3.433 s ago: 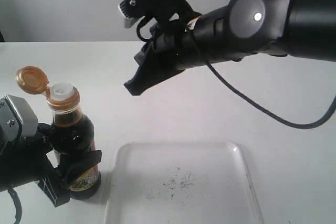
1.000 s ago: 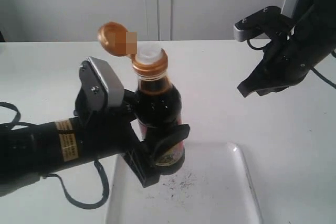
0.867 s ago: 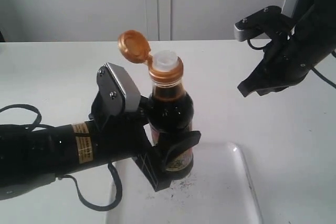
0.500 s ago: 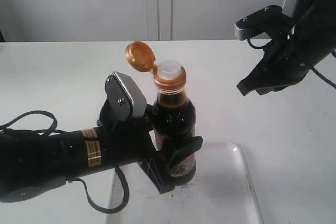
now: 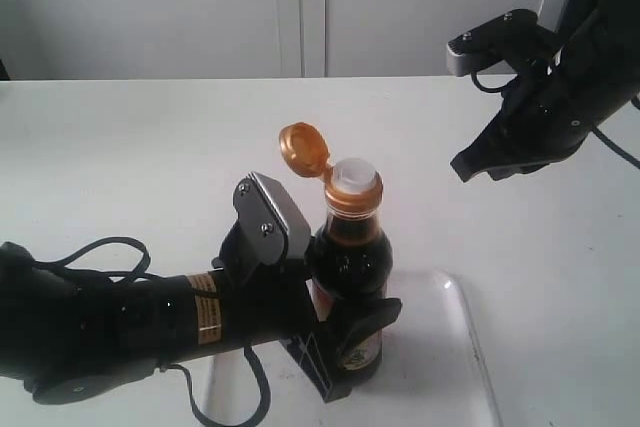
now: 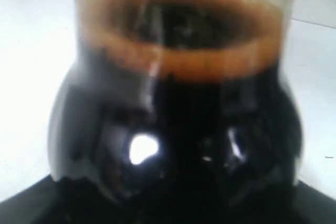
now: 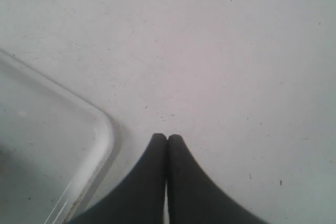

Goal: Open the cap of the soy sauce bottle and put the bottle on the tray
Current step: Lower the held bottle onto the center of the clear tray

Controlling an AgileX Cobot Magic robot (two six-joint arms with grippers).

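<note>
Soy sauce bottle [image 5: 350,277]: upright, dark liquid up into the neck, standing over the middle of the tray. Its base looks to be down on the tray, though the gripper hides the contact.
Cap [image 5: 303,147]: flipped open, hanging back on its hinge, tilted up and to the left of the white pour spout [image 5: 354,178].
Tray [image 5: 455,347]: clear and rounded, lying flat on the white table [image 5: 120,147] at the near edge of the exterior view.
Left gripper [image 5: 345,347]: reaches in low from the left, its black jaws pinching the bottle's lower body at the label. The left wrist view is filled by the glass and dark sauce [image 6: 178,129].
Right gripper [image 5: 480,165]: raised above the table to the right, well apart from the bottle, its fingers [image 7: 157,156] pressed together on nothing, beside a tray corner [image 7: 102,129].
</note>
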